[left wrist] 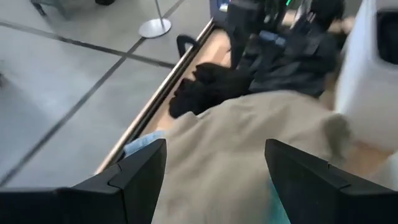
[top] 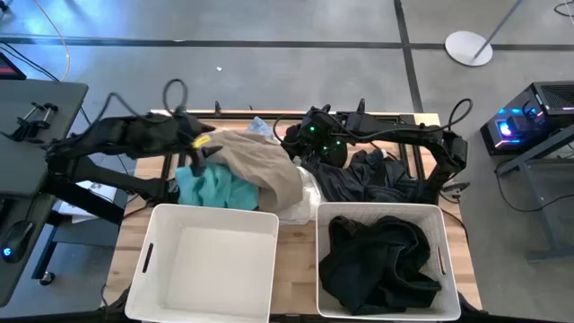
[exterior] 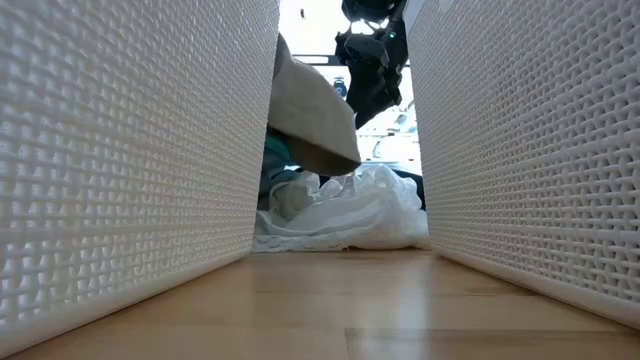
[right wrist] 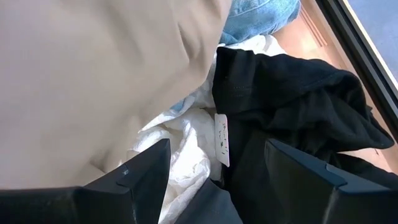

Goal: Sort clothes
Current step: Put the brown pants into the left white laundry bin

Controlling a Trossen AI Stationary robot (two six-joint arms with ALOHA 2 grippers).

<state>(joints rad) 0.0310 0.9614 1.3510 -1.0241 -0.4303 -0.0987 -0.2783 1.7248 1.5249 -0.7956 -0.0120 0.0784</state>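
Observation:
The clothes lie in a heap at the table's far side: a beige garment point(top: 265, 161) on top, a teal one point(top: 211, 187) under its left part, a white one point(top: 300, 202) at its near right, and black ones point(top: 368, 175) to the right. A pale blue piece point(right wrist: 261, 15) shows at the far edge. My left gripper point(left wrist: 214, 155) hovers open above the beige garment's left end point(left wrist: 249, 143), nothing between its fingers. My right gripper point(right wrist: 217, 155) stands open above the spot where the white garment point(right wrist: 186, 143) meets a black garment point(right wrist: 292, 93).
Two white plastic baskets stand at the near edge: the left one point(top: 152, 260) shows only its bare floor, the right one point(top: 444, 269) holds black clothes point(top: 381, 260). A narrow strip of table runs between them point(exterior: 340, 300). The table's dark far rail point(left wrist: 155, 102) lies beside the heap.

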